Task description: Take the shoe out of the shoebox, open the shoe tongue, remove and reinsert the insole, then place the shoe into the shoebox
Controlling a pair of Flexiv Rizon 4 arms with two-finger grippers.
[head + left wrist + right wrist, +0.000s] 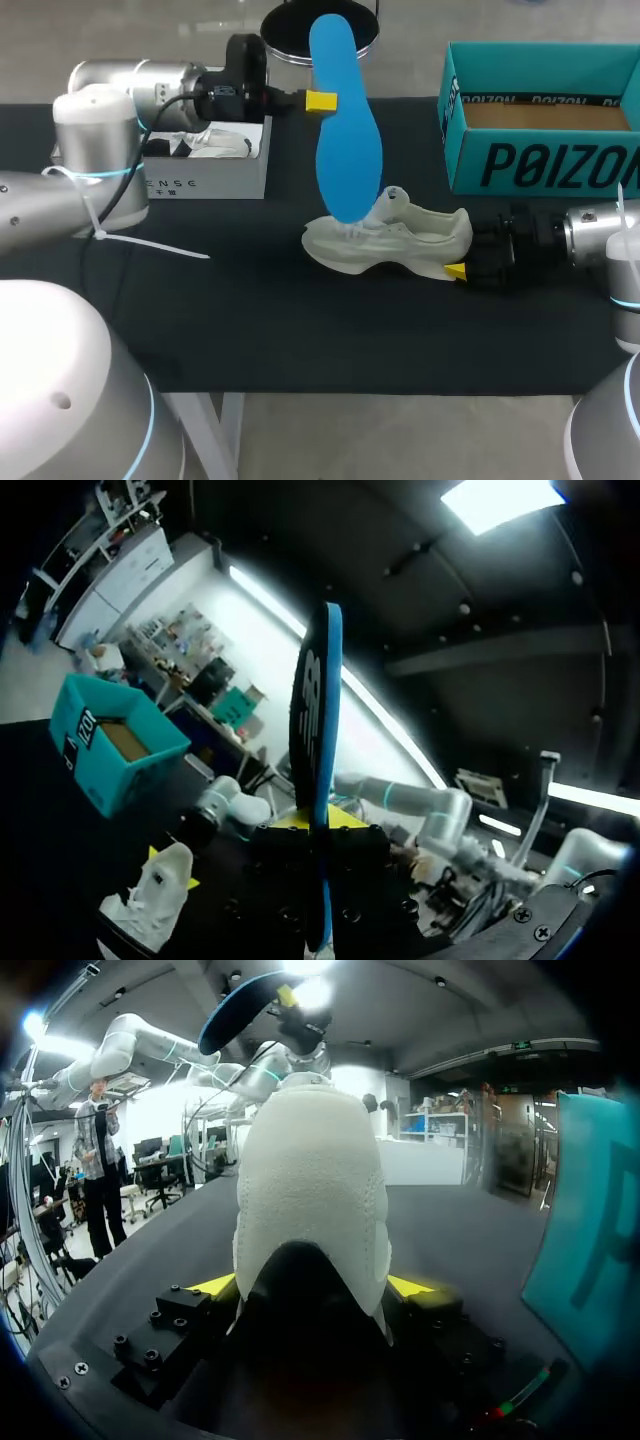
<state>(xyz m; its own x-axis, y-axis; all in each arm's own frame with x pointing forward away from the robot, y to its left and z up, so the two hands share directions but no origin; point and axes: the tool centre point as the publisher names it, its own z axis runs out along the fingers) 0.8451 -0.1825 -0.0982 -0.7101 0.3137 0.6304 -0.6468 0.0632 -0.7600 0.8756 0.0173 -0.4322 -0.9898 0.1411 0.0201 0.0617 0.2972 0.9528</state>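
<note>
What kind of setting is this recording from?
Likely a robot test bench for shoe handling: a black table, the left arm holding up a blue insole, the right arm gripping a white shoe by its heel, and a teal shoebox at the side.

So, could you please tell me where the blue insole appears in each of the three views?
Head view: blue insole upright in the left gripper, over the white shoe.
Left wrist view: insole edge-on, clamped in that view's own gripper.
Right wrist view: insole beyond the shoe's toe, raised in the left gripper.
Shared landmark: the teal shoebox, in all three.
</note>
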